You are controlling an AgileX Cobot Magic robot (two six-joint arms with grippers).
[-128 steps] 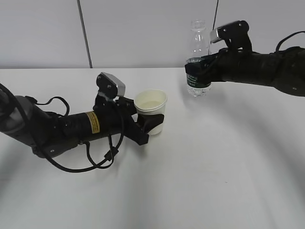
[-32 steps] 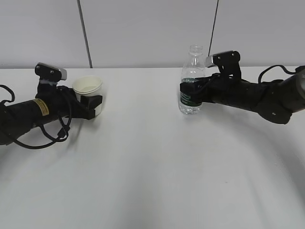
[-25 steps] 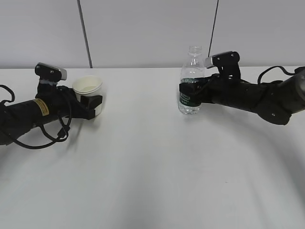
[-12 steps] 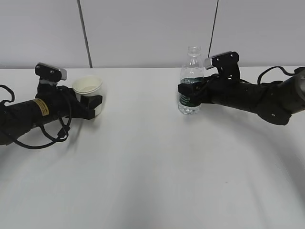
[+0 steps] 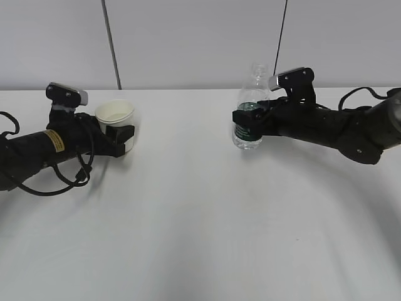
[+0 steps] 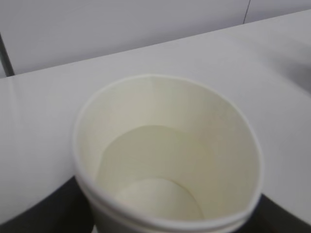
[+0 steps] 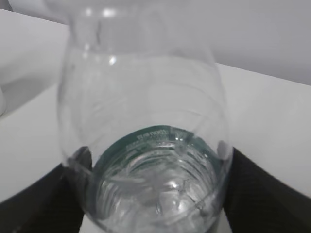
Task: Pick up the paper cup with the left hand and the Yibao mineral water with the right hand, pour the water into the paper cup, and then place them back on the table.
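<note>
Right end effector [image 5: 245, 123] is clamped on the Yibao mineral water [image 5: 250, 106] at upper right, left end effector [image 5: 125, 138] grips the paper cup [image 5: 116, 122] at upper left on the desk [image 5: 200, 238], so letting go crooked could tip either and spill.

The white table [image 5: 200, 213] carries the paper cup [image 5: 118, 124] at its left.

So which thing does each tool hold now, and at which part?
The left tool holds the paper cup at its lower side wall. The right tool holds the Yibao mineral water around the green-labelled middle.
</note>
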